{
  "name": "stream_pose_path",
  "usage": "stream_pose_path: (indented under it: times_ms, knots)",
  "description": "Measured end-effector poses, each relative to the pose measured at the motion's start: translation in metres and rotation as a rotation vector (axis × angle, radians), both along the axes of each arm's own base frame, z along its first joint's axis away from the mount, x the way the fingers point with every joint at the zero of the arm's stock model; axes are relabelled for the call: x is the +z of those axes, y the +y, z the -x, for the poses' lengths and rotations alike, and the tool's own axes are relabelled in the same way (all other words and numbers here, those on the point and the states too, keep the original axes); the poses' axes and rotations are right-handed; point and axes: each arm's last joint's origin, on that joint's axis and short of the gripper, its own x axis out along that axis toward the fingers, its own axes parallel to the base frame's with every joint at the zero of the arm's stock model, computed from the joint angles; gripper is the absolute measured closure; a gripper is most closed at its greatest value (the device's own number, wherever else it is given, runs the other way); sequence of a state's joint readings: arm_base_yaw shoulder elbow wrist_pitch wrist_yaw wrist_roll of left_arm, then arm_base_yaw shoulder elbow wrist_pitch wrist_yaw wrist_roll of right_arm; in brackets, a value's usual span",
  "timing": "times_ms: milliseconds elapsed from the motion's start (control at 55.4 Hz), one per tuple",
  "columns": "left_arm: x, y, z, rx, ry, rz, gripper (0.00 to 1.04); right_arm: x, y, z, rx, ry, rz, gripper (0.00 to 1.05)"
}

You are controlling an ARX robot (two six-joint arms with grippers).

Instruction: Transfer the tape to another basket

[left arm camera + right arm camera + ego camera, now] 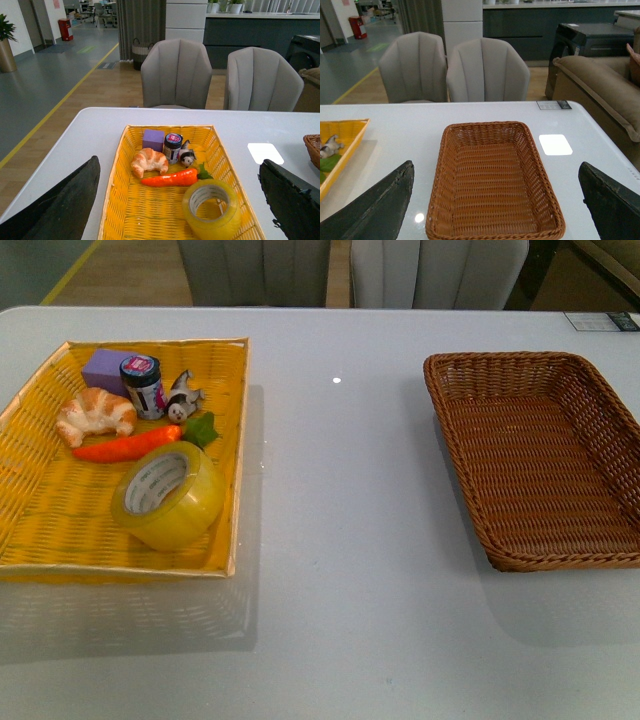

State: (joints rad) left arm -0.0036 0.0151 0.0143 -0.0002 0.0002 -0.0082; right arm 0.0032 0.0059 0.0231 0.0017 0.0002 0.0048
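The tape point(170, 495), a wide yellow roll with a white green-printed core, lies in the near right part of the yellow tray point(60, 530) at the table's left. It also shows in the left wrist view point(211, 208), between and beyond my left gripper's point(180, 200) open fingers. The brown wicker basket point(545, 455) stands empty at the right. My right gripper point(495, 205) is open short of the basket's point(492, 182) near end. Neither gripper shows in the front view.
The tray also holds a croissant point(95, 413), an orange carrot point(135, 444), a purple block point(105, 370), a small jar point(143, 386) and a toy figure point(181, 397). Two grey chairs point(177, 75) stand beyond the table's far edge. A card point(600, 322) lies far right.
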Motion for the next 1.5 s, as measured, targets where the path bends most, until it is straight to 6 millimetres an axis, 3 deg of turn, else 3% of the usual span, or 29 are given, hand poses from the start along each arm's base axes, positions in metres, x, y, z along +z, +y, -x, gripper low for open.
stream_pose_path:
  times_ms: [614,740,884,1083,1155,1281,1498]
  knots:
    - [0.000,0.000,0.000,-0.004,0.002,0.000,0.09,0.000,0.000,0.000,0.000,0.000,0.000,0.09]
    - [0.000,0.000,-0.006,-0.167,0.307,0.258,0.09,0.000,0.000,0.000,0.001,0.000,0.000,0.09]
    - [0.013,0.002,-0.034,-0.197,0.325,0.356,0.09,0.000,0.000,0.000,0.000,0.000,0.000,0.09]
    - [0.014,0.008,-0.104,-0.210,0.299,0.332,0.09,0.000,0.000,0.000,0.001,0.000,0.000,0.09]
    - [0.002,0.011,-0.133,-0.202,0.335,0.329,0.09,0.000,0.000,0.000,0.001,0.000,0.000,0.09]
    - [-0.038,0.014,-0.175,-0.180,0.472,0.347,0.09,0.000,0.000,0.000,0.000,0.000,0.000,0.09]
    - [-0.092,0.015,-0.218,-0.150,0.632,0.360,0.09,0.000,0.000,0.000,0.001,0.000,0.000,0.09]
